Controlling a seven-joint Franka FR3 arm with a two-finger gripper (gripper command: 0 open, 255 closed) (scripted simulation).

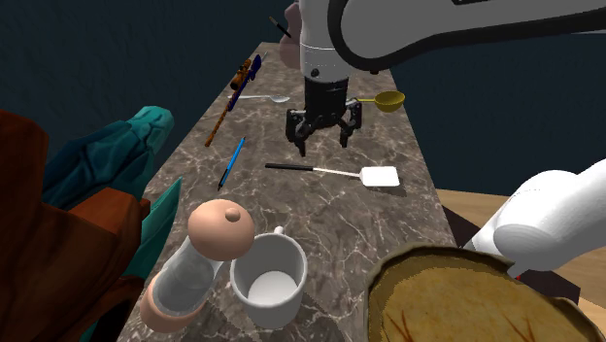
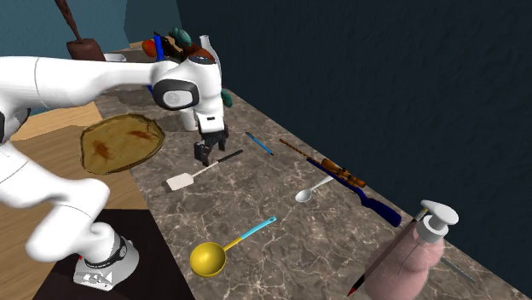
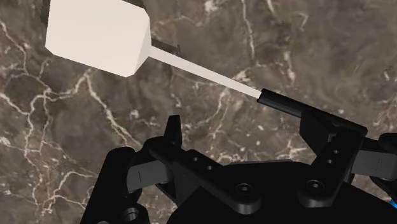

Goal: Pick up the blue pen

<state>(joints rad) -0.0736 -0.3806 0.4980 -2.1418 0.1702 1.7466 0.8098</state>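
Step now: reaching for the pen (image 1: 231, 162), no grab yet. The tool (image 1: 322, 146) hangs low over the table (image 1: 320, 219), fingers spread w/ nothing between them. It's just by the dark handle of the spatula (image 1: 335, 171), not at the pen. The pen is blue, lies flat on the table, near the tool on the shoulder view's left, apart from the spatula. Next, I think: slide over till the pen sits between the fingers, turn to cross it, go down, squeeze & lift. Pen's thin, so go low.
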